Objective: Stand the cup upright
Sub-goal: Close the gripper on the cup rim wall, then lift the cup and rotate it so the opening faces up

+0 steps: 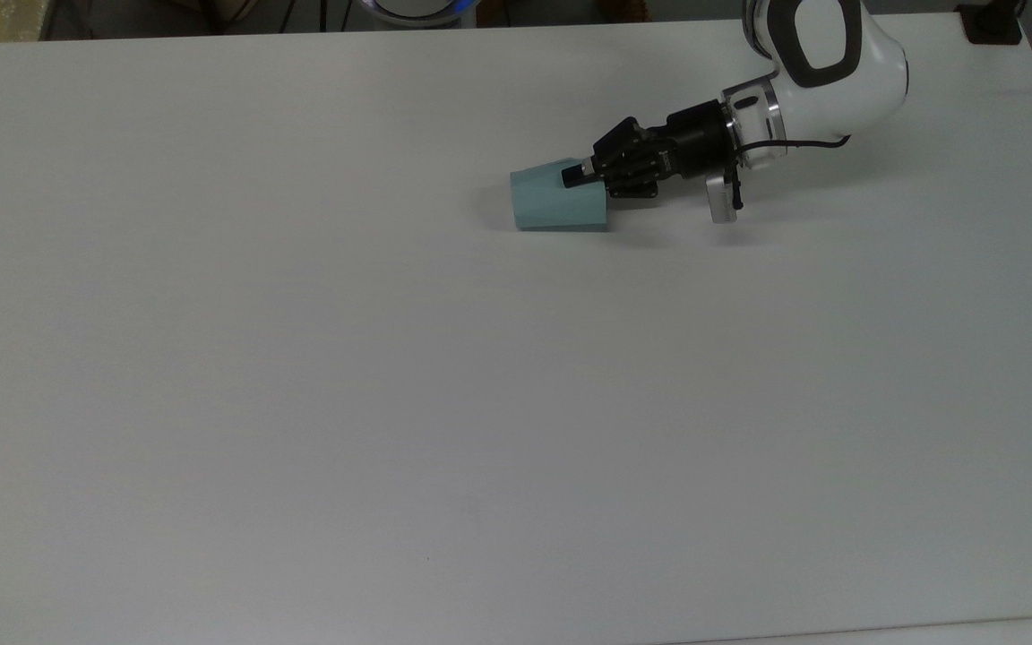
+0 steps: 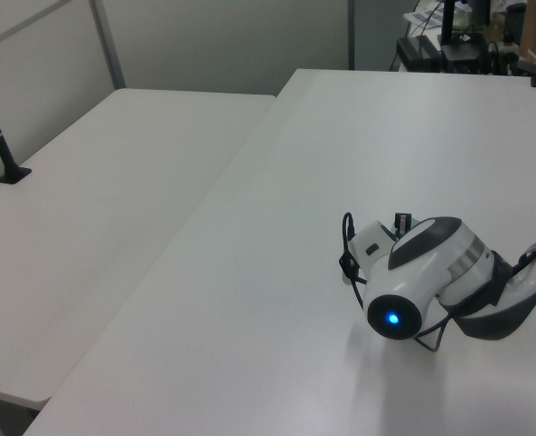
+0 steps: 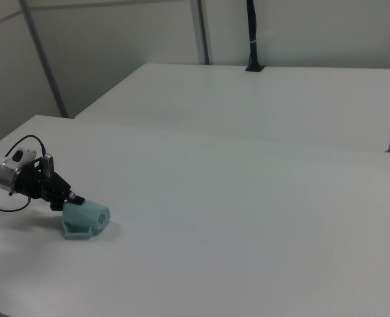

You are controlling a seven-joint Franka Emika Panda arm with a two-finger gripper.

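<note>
End effector [image 1: 580, 175], fingers pinched on the rim wall of the pale green cup [image 1: 556, 199], reaches in from three o'clock in the top view. Cup lies sideways on the white bench [image 1: 391, 403], long axis nine-to-three, mouth toward the arm.

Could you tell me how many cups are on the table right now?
1. The cup lies on its side on the white table, toward the top view's upper right, with the claw at its wide end. Nothing suggests hidden ones.
</note>
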